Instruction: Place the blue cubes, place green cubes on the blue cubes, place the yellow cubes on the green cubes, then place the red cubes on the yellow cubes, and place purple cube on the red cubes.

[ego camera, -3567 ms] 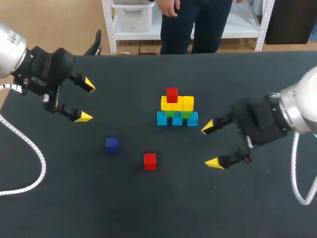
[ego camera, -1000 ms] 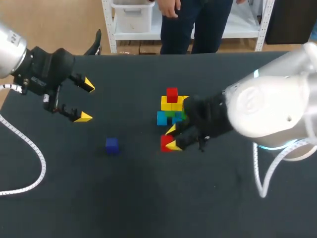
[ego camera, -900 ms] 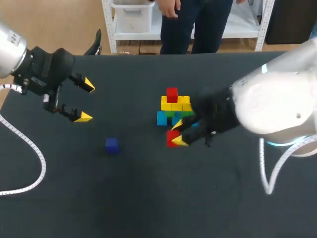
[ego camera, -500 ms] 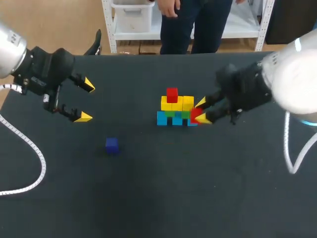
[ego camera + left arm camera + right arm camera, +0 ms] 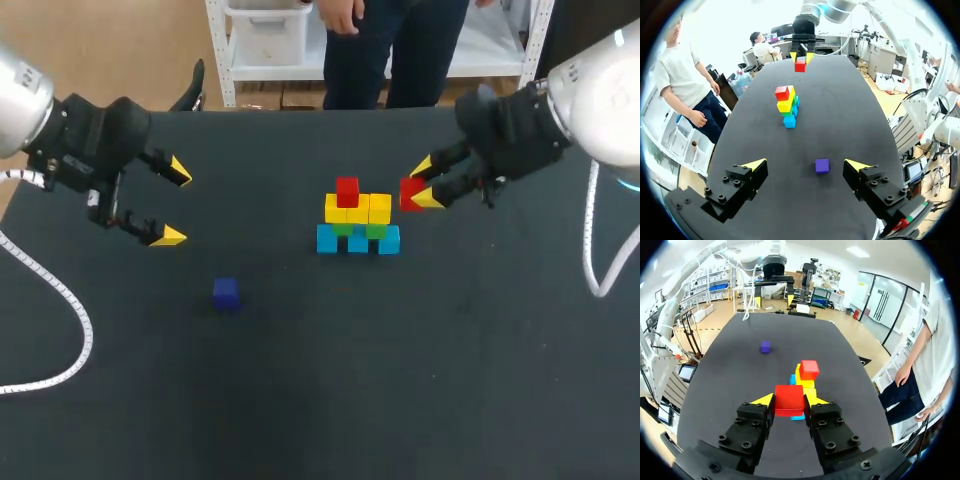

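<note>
A stack (image 5: pixel 357 222) stands mid-table: blue cubes at the base, green cubes above, yellow cubes (image 5: pixel 358 209) over those, and one red cube (image 5: pixel 347 190) on top. My right gripper (image 5: pixel 424 180) is shut on a second red cube (image 5: pixel 411 192), held in the air just right of the stack; in the right wrist view that red cube (image 5: pixel 789 399) sits between the fingers with the stack (image 5: pixel 803 380) ahead. The purple cube (image 5: pixel 226 292) lies alone at front left. My left gripper (image 5: pixel 171 203) hangs open at the far left, with the purple cube (image 5: pixel 822 165) ahead of it.
The black table (image 5: pixel 320 400) spreads wide around the stack. A white cable (image 5: pixel 60 300) loops over its left side. My right arm's body (image 5: pixel 600 90) hangs over the back right corner.
My right gripper lifted the red cube from the front of the stack and carried it back and to the right, up to the height of the stack's top. The left arm stayed still.
</note>
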{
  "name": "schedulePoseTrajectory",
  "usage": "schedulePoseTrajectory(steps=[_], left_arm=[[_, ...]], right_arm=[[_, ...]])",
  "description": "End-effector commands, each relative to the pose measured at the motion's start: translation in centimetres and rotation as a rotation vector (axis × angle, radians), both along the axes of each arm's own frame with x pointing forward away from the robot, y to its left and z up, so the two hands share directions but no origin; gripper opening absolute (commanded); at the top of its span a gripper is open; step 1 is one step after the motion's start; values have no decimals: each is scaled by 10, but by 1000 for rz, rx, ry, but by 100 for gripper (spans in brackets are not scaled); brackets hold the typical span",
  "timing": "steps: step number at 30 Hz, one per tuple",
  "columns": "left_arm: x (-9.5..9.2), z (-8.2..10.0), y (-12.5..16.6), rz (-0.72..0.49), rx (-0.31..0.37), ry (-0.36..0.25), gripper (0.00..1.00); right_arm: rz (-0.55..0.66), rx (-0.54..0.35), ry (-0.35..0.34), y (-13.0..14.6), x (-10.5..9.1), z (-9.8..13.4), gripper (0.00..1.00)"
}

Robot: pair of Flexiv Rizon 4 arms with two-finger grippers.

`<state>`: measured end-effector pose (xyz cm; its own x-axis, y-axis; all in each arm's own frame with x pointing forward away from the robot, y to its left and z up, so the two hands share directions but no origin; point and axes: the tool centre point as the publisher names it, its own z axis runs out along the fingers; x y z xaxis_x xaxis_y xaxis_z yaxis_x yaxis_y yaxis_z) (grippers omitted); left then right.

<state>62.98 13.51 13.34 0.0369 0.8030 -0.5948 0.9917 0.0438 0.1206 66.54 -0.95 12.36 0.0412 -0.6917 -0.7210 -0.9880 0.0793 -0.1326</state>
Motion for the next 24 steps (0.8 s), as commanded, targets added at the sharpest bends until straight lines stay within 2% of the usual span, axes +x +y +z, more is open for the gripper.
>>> schedulePoseTrajectory(steps=[1, 12, 24], left_arm=[[-1, -1, 2, -3, -5, -4, 100], [-1, -1, 2, -3, -5, -4, 100], [-1, -1, 2, -3, -5, -4, 100]], right_arm=[[29, 9, 20, 9, 23, -9, 0], [56, 22, 18, 30, 45, -19, 0], [61, 28, 31, 42, 48, -24, 0]])
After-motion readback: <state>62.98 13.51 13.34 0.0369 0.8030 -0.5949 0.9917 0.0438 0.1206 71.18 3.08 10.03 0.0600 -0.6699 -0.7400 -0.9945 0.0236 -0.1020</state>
